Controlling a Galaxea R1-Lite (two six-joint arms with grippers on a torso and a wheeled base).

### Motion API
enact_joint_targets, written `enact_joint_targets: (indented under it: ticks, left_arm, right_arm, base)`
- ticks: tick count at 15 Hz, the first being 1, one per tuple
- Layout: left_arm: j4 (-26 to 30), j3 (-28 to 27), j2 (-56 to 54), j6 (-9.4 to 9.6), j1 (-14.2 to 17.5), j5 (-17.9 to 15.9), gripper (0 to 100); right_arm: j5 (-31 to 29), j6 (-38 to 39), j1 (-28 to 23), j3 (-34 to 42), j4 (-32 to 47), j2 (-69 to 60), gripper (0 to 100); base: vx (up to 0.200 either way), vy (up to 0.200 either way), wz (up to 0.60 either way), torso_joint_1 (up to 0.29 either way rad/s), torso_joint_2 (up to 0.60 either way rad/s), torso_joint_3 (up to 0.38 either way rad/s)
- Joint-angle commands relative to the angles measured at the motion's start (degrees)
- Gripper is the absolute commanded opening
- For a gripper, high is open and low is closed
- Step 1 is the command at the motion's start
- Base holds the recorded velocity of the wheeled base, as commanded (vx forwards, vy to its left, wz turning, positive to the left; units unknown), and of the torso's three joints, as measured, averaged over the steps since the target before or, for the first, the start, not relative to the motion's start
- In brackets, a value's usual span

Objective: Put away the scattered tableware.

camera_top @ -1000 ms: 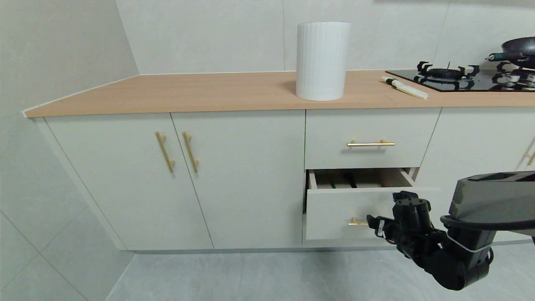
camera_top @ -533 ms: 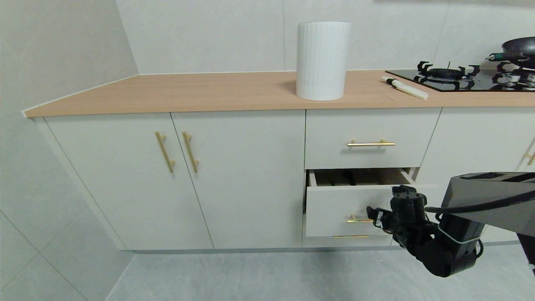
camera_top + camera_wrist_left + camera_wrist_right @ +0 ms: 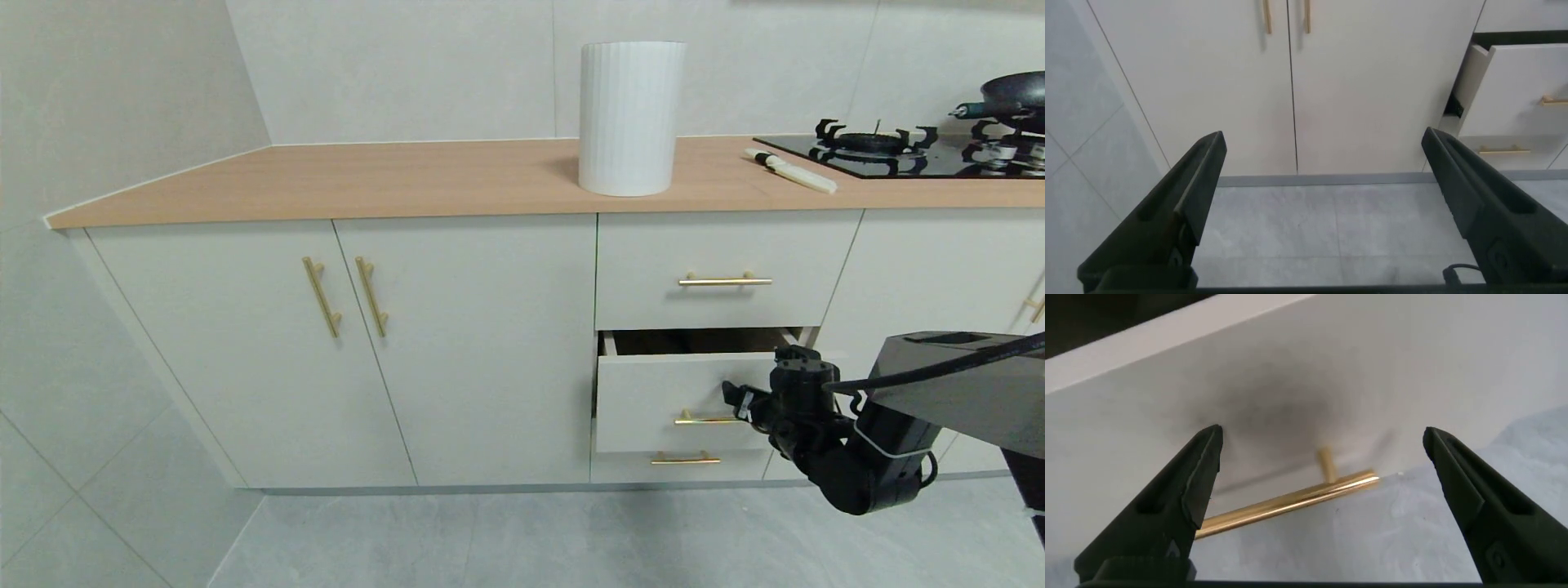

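The right pincer [image 3: 1319,445] is open wide at the drawer [image 3: 653,392] front, by its gold handle [image 3: 1290,504] (touching or not, I cannot tell). The drawer is a bit open. To shut it well, push straight. The knife [image 3: 790,170] lies on the counter [image 3: 408,180] above the drawer.

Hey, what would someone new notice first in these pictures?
A tall white ribbed cylinder stands on the wooden counter. Below it, the middle drawer is partly open, and the right gripper hovers with open fingers at its gold handle.
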Motion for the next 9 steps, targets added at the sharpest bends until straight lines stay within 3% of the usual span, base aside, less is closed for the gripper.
enact_joint_targets:
  ticks: [1, 9]
  left_arm:
    - [0.0, 0.0, 0.1, -0.01, 0.0, 0.0, 100]
    - [0.0, 0.0, 0.1, -0.01, 0.0, 0.0, 100]
  right_arm:
    - [0.1, 0.2, -1.0, -2.5, 0.0, 1.3, 100]
    - [0.1, 1.2, -4.6, -11.4, 0.6, 6.7, 100]
  base:
    - [0.0, 0.0, 0.0, 0.0, 0.0, 0.0]
    - [0.0, 0.0, 0.0, 0.0, 0.0, 0.0]
